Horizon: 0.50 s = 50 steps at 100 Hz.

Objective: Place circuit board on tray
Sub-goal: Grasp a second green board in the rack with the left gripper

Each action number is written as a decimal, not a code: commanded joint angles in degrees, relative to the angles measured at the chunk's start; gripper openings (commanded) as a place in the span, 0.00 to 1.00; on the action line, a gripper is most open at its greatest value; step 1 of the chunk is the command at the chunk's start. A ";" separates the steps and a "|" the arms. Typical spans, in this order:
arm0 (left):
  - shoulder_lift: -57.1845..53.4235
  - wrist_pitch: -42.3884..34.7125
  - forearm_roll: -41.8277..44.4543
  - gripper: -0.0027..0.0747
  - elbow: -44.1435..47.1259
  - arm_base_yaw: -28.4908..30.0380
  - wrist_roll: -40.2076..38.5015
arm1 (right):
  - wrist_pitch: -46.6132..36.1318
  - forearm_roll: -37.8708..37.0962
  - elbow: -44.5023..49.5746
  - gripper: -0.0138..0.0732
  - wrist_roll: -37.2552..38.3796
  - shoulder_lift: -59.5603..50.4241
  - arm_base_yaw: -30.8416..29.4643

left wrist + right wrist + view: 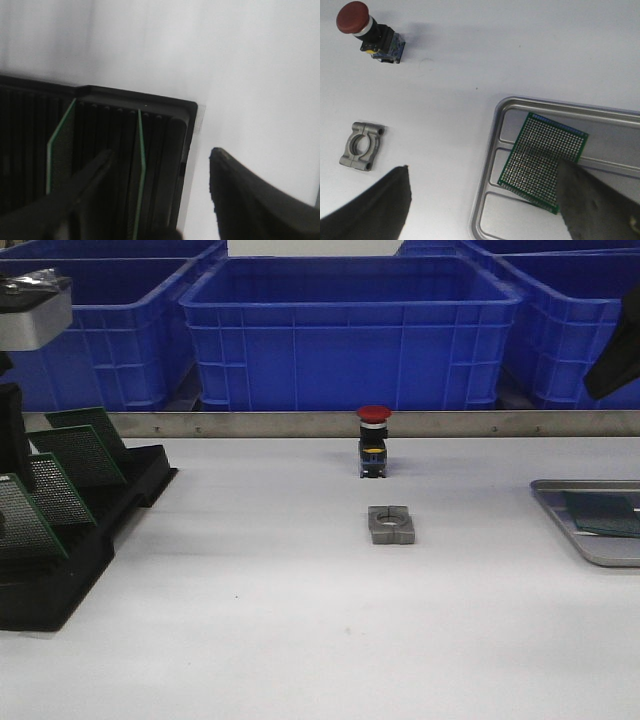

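The circuit board (543, 161), a green perforated one, lies flat inside the tray (492, 150) at the right side of the white table (300, 640), resting on the ribbed bottom near the tray's far-left corner and turned at an angle to the rim; in the front view the same board shows as a dark green patch within the tray's silver rim. The right gripper (485, 210) hangs above this spot with its two dark fingers spread wide and nothing between them: one finger (375, 205) is over bare table, the other (595, 205) over the board's edge, though it does not touch the board. To the left of the tray on the table sits a small grey metal clamp block (391, 524) with a round hole, and behind it stands a push button (373, 441) with a red mushroom cap on a black body. At the far left a black slotted rack (90, 530) carries several more green boards (80, 455) leaning in its slots. The left gripper (160, 195) hovers over the end of that rack, its fingers apart and gripping nothing, one of them close beside a board standing on edge. Big blue bins (350, 330) line the back beyond a metal rail.
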 commanded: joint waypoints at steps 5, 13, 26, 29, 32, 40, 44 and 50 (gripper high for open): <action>-1.71 -0.92 -1.08 0.34 -1.45 0.30 -0.67 | -0.52 1.54 -1.63 0.86 -0.35 -2.42 -0.41; -1.71 -0.92 -1.08 0.16 -1.45 0.30 -0.67 | -0.52 1.54 -1.63 0.86 -0.35 -2.42 -0.41; -1.71 -0.81 -0.96 0.01 -1.45 0.30 -0.67 | -0.52 1.54 -1.63 0.86 -0.35 -2.42 -0.41; -1.71 -0.71 -0.87 0.01 -1.45 0.30 -0.67 | -0.52 1.54 -1.63 0.86 -0.35 -2.42 -0.41; -1.71 -0.40 -0.87 0.01 -1.57 0.30 -0.67 | -0.57 1.54 -1.63 0.86 -0.35 -2.42 -0.41; -1.71 1.25 -0.70 0.01 -2.30 0.30 -0.67 | -0.57 1.95 -1.63 0.86 -0.35 -2.42 -0.41; -1.99 2.60 -0.70 0.01 -2.99 0.30 -0.67 | -0.57 2.30 -1.63 0.86 -0.35 -2.54 -0.41; -2.89 3.88 -0.70 0.01 -3.92 0.30 -0.67 | -0.52 2.35 -1.63 0.86 -0.35 -2.92 -0.41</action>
